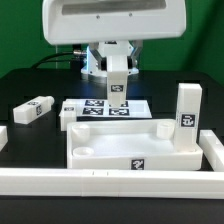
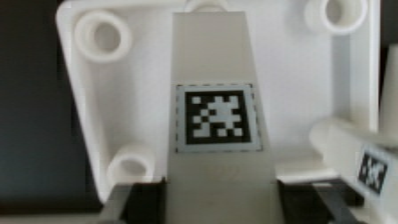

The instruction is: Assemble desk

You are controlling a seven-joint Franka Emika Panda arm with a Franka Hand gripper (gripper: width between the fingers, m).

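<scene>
While hanging upright behind the desk parts, sits clamped in the end effector (image 1: 117, 63): a short square white plastic leg (image 1: 117, 85), jaws closed on its two sides, black-and-white tag (image 1: 118, 89) turned toward the exterior view. Seen from the wrist view as a long white bar (image 2: 217, 60) running out between two dark fingers (image 2: 139, 205), same tag (image 2: 217, 118) at mid-length.

Directly below, lying flat on the black table (image 1: 35, 145): the thin white marker board (image 1: 90, 108). The held part's lower end does not touch it.

Nearer the exterior camera, just beside that board: the white plastic rectangular desk top (image 1: 130, 150), raised rim upward, round corner sockets (image 2: 98, 37) showing in the wrist view past the held part.

At the desk top's near corner on the exterior view's right, standing upright: a second white square leg (image 1: 187, 110).

Beside the board on the exterior view's left: a third short white leg (image 1: 67, 115). Farther toward that side, lying on its side on the table, well apart from the desk top: a fourth white square leg (image 1: 33, 110).

Along the table's near edge: a long white rail (image 1: 110, 187).
</scene>
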